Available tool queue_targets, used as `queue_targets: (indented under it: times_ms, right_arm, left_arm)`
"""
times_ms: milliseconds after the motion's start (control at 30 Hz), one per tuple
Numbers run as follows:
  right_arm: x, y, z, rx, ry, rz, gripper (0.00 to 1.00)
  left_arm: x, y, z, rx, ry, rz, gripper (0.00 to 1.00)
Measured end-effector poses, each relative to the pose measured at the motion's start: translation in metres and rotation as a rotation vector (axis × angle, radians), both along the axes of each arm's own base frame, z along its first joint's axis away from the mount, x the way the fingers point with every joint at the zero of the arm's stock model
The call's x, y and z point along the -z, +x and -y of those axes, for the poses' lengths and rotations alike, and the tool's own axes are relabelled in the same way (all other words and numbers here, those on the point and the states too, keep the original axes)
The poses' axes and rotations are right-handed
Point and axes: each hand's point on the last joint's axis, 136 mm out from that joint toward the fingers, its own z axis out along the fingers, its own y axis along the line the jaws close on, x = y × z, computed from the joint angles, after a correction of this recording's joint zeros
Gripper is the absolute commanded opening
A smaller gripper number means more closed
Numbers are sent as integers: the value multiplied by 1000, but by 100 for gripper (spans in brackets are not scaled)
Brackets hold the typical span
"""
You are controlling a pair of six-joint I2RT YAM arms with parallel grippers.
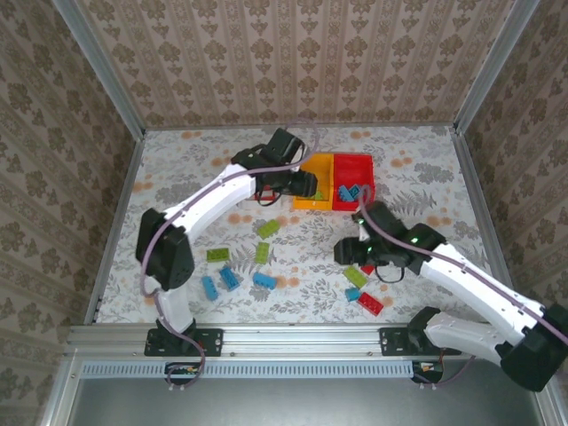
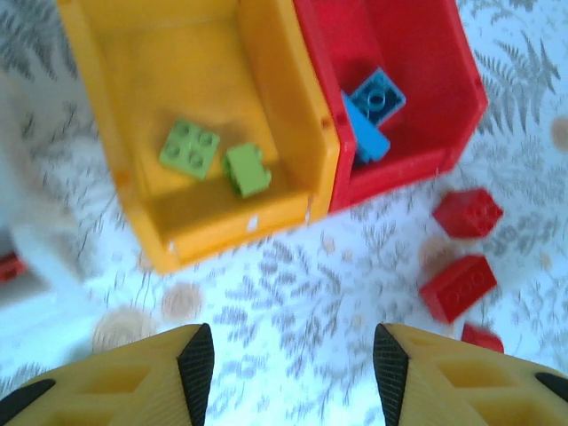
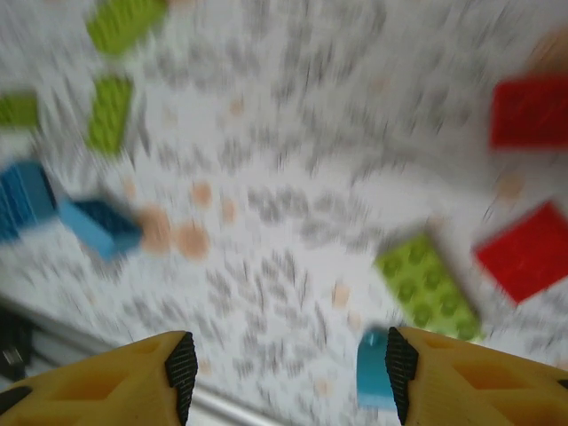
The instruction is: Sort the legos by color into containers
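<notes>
My left gripper (image 2: 293, 373) is open and empty, hovering over bare table just in front of the orange-yellow bin (image 2: 293, 115), which holds two lime green bricks (image 2: 189, 148). Beside it, the red bin (image 2: 461, 71) holds light blue bricks (image 2: 377, 98). From above, this gripper (image 1: 297, 185) sits at the yellow bin (image 1: 321, 162). My right gripper (image 3: 284, 373) is open well above the table, and a small light blue brick (image 3: 373, 373) appears next to its right finger's inner face. A green brick (image 3: 426, 284) and red bricks (image 3: 524, 253) lie just beyond. A blurred white bin (image 2: 35, 240) is at the left.
Loose green bricks (image 1: 268, 228) and blue bricks (image 1: 230, 279) are scattered on the patterned table between the arms. Red bricks (image 2: 457, 286) lie in front of the red bin. The aluminium rail (image 1: 293, 337) runs along the near edge. The right wrist view is motion-blurred.
</notes>
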Motion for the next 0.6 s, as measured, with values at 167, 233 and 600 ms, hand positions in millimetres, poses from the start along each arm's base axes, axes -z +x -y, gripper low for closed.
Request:
queue_targets:
  times_ms: [167, 233, 600]
  right_arm:
    - [33, -48, -2, -86, -165, -155, 67]
    - [43, -55, 4, -74, -200, -187, 67]
    - [80, -57, 13, -56, -343, -292, 63]
  left_arm:
    - [9, -50, -39, 22, 9, -37, 57]
    - [12, -69, -51, 40, 1, -56, 58]
    - [-5, -156, -90, 147, -170, -81, 60]
